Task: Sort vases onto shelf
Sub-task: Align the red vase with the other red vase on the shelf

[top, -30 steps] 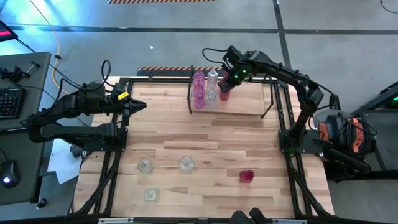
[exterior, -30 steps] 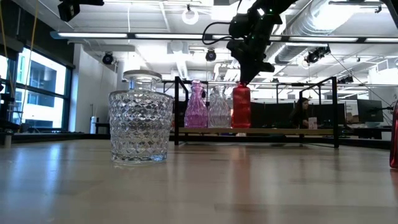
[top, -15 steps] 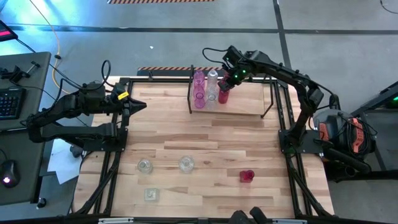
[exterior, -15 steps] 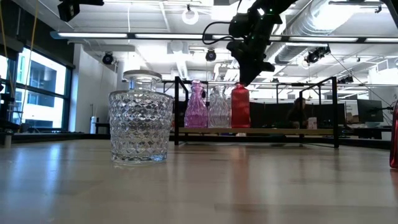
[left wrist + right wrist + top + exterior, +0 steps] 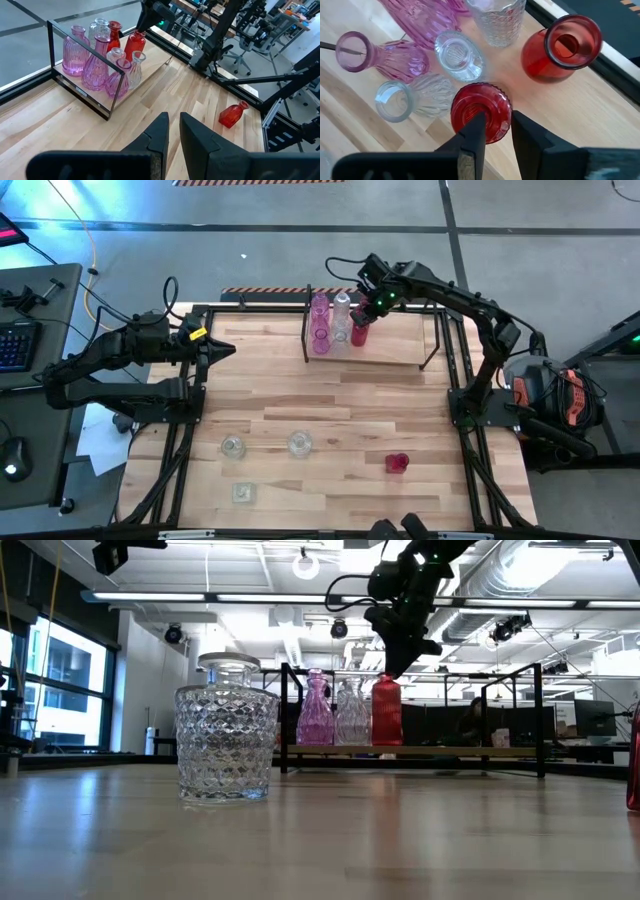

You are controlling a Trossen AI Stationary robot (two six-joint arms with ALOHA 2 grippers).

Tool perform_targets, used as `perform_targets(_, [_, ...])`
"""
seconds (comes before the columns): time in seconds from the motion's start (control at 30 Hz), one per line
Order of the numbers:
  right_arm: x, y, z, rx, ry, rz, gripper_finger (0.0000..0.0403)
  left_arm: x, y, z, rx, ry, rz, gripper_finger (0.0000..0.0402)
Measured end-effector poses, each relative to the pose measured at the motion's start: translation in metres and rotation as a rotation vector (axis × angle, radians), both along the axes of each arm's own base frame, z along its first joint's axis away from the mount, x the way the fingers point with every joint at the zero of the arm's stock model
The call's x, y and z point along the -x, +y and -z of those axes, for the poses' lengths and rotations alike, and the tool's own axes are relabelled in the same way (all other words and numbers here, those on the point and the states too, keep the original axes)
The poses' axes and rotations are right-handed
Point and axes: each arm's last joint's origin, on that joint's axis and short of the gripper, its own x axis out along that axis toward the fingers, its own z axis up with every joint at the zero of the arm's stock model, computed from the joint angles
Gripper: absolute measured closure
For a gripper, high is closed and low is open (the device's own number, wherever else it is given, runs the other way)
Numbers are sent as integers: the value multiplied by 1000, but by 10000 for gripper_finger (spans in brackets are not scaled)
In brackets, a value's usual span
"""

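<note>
The shelf stands at the table's far edge and bears pink, clear and red vases, all upright. My right gripper hangs open right over the ribbed red vase, which stands on the shelf's board. One finger is over its mouth and one is outside the rim. My left gripper waits shut and empty above the table's far left. Three clear vases stand near the front, and a red one stands upright there. My right gripper points steeply down at the ribbed red vase's mouth, with the rim between its parted fingers. Whether either finger touches the rim, I cannot tell. The vase stands upright on its own base on the shelf.
A second red vase with an open mouth stands close beside the ribbed one, and clear vases and pink vases crowd its other side. The shelf's thin black frame rises at its ends. Bare wood lies across the table's middle.
My right gripper has opened a little over the ribbed red vase and has kept its place over it.
</note>
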Motion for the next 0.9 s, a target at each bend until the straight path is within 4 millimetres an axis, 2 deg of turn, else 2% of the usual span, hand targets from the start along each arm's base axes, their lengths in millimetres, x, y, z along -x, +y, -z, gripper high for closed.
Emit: perform_targets(0.9, [-4, -5, -5, 99, -31, 26, 329, 0, 0, 0, 7, -2, -3, 367])
